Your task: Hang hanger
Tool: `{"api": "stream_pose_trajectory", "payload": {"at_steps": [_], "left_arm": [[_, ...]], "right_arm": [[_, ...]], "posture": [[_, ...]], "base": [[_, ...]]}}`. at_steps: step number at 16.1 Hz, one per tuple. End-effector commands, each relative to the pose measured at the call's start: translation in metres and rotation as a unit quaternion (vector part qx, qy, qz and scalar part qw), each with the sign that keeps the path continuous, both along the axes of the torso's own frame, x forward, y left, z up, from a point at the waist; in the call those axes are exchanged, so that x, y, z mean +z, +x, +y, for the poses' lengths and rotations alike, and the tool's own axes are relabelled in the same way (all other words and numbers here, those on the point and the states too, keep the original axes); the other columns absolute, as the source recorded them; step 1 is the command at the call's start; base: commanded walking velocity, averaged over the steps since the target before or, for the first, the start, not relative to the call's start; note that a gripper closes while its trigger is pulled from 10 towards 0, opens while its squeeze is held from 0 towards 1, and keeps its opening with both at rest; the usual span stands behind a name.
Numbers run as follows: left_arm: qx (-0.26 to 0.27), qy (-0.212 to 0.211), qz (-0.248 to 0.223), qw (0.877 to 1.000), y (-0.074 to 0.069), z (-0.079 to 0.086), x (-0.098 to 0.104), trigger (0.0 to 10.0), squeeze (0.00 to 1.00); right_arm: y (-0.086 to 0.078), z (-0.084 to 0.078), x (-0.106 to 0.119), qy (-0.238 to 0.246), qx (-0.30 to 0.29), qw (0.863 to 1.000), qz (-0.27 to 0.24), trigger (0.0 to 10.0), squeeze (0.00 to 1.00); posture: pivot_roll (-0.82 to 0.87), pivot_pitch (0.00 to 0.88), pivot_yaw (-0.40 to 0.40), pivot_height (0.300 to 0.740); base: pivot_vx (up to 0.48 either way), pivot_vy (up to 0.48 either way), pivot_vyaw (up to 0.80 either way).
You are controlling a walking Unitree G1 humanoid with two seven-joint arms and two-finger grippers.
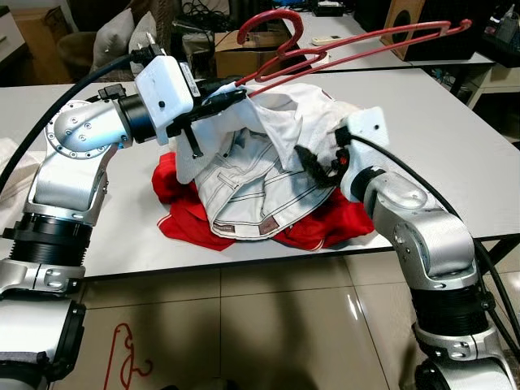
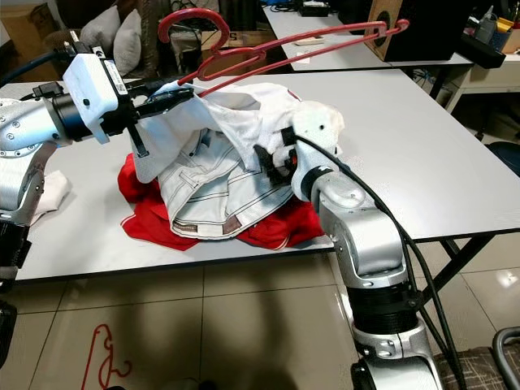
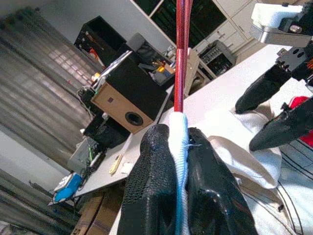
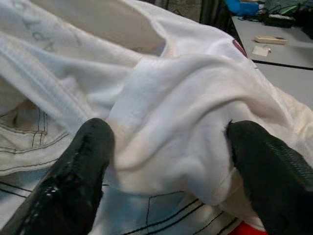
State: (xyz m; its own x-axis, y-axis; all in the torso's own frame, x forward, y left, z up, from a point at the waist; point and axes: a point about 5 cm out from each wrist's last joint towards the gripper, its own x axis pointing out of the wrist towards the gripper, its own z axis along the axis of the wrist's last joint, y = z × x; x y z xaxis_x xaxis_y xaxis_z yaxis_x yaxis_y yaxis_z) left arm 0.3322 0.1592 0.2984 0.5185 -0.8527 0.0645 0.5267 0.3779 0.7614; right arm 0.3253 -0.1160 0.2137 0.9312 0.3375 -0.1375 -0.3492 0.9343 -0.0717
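A red hanger (image 1: 357,45) slants up over the white table (image 1: 455,146), its hook near the far edge. My left gripper (image 1: 223,96) is shut on the hanger's lower end, and a fold of the white shirt (image 1: 260,162) is pinched with it; the red rod (image 3: 181,54) rises from between the fingers (image 3: 151,181). The shirt is lifted at that corner and otherwise heaped on pale jeans, which lie on a red garment (image 1: 187,219). My right gripper (image 1: 317,166) is open at the shirt's right side, its fingers (image 4: 83,166) spread on either side of a bulge of white cloth (image 4: 181,132).
A second red hanger (image 1: 126,357) lies on the tiled floor below the table's front edge. Behind stand a cardboard box (image 1: 244,49), cushions (image 1: 114,36) and another table with a speaker (image 3: 124,98). White cloth (image 2: 53,191) lies at the table's left.
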Motion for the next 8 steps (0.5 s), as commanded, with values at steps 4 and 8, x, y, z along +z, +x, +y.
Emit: {"api": "stream_pose_trajectory", "payload": {"at_steps": [4, 8], "left_arm": [[-0.009, 0.006, -0.019, 1.0, -0.005, -0.005, 0.01, 0.0, 0.0], [-0.005, 0.004, -0.022, 1.0, -0.004, -0.005, 0.012, 0.0, 0.0]], "right_arm": [[0.005, -0.004, 0.003, -0.021, -0.008, 1.0, -0.009, 0.0, 0.0], [0.005, -0.006, -0.006, -0.093, 0.014, 0.996, 0.009, 0.0, 0.0]], "posture": [[-0.02, 0.0, 0.038, 0.74], [-0.02, 0.0, 0.032, 0.74]], "base": [[0.0, 0.0, 0.0], [0.0, 0.0, 0.0]]}}
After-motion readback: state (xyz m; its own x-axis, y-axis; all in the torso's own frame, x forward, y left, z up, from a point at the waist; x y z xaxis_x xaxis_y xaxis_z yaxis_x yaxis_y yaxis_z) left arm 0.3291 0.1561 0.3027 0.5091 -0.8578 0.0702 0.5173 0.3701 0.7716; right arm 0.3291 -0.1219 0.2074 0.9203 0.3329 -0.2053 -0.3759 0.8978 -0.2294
